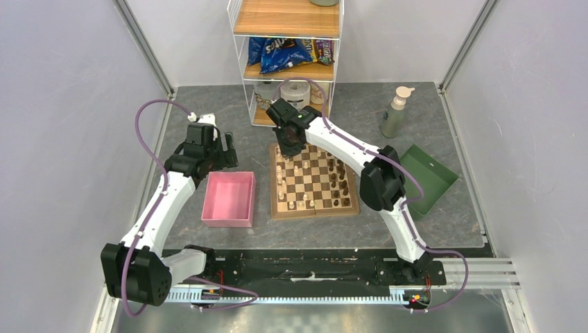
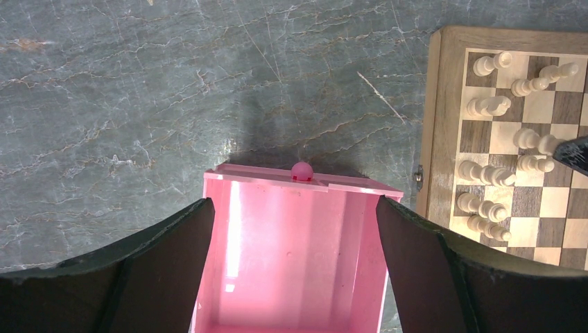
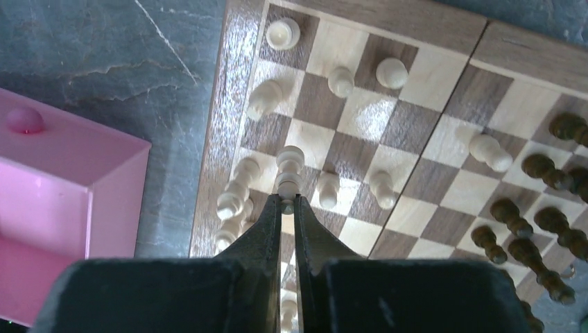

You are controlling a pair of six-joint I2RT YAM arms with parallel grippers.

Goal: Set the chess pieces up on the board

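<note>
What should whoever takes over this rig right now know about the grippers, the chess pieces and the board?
Left gripper: open, over the pink plastic tray; no pieces show in its visible part.
Right gripper: shut on one cream-white chess piece at the square wooden chessboard's left side.
Done: other cream-white pieces stand on the left squares, dark brown pieces on the right.
Left: place the held piece; cream-white rows look uneven, probably need tidying.
</note>
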